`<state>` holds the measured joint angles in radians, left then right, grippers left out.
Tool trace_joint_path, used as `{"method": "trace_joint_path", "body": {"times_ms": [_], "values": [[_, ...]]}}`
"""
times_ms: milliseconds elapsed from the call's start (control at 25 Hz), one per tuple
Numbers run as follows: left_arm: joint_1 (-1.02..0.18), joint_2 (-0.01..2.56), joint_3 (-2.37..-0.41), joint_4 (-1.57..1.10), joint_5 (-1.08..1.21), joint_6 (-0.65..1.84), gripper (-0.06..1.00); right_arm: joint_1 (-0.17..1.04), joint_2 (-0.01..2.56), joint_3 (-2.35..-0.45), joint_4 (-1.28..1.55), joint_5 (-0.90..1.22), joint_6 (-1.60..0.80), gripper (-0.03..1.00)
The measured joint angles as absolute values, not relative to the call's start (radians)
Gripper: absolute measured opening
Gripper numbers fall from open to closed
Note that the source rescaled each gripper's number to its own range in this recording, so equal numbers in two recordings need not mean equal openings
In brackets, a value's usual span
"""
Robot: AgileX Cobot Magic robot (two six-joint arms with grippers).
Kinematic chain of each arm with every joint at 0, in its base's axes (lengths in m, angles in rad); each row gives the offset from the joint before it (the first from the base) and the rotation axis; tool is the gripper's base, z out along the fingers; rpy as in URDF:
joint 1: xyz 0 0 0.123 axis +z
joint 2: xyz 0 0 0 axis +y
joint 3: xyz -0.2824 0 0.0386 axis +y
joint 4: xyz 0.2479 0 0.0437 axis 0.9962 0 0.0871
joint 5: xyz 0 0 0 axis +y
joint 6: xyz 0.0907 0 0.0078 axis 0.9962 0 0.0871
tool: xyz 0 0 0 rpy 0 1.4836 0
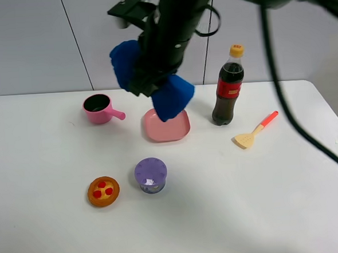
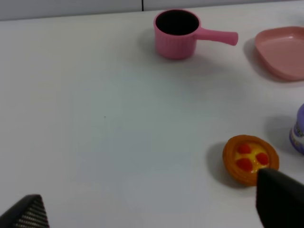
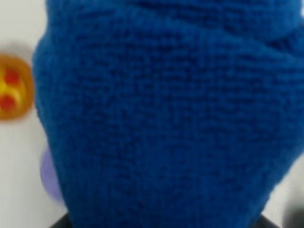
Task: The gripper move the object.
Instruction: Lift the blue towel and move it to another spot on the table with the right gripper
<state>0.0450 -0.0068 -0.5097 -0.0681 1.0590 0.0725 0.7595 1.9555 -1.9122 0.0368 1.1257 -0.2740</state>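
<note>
Two puffy lobes of the royal-blue fabric bundle (image 1: 174,97) bulge either side of the right claw (image 1: 153,80), which pinches its middle in the air above the pink plate (image 1: 168,132). Soft cloth could slip from so small a bite and drop early; a swing of the arm (image 1: 180,17) might tip the cola bottle (image 1: 227,91) to the right. The left claw (image 2: 152,209) gapes wide, empty. Smooth white worktop (image 1: 248,202), pale panelled wall (image 1: 26,43) behind.

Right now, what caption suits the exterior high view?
Right tool holds the blue fabric bundle aloft near the pink plate, cola bottle standing to one side.
</note>
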Motion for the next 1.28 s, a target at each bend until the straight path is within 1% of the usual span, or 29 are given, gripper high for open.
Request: {"method": "trace_joint_path", "body": {"times_ms": [200, 360, 480, 640, 840, 960, 1280], "values": [[0.045, -0.007, -0.51, -0.068, 1.059, 0.072, 1.0, 0.776, 2.191, -2.176, 0.039, 1.152, -0.197, 0.01], [0.045, -0.007, -0.51, -0.068, 1.059, 0.072, 1.0, 0.806, 2.31, -2.278, 0.045, 1.153, -0.201, 0.01], [0.045, -0.007, -0.51, -0.068, 1.059, 0.072, 1.0, 0.844, 2.364, -2.294, 0.046, 1.116, -0.232, 0.01], [0.045, -0.007, -0.51, -0.069, 1.059, 0.072, 1.0, 0.886, 2.411, -2.295, 0.054, 1.013, -0.252, 0.01], [0.045, -0.007, -0.51, -0.069, 1.059, 0.072, 1.0, 0.89, 2.464, -2.296, 0.059, 0.845, -0.25, 0.01], [0.045, -0.007, -0.51, -0.069, 1.059, 0.072, 1.0, 0.89, 2.491, -2.296, 0.06, 0.813, -0.241, 0.01], [0.045, -0.007, -0.51, -0.069, 1.059, 0.072, 1.0, 0.89, 2.578, -2.296, 0.063, 0.817, -0.239, 0.01]]}}
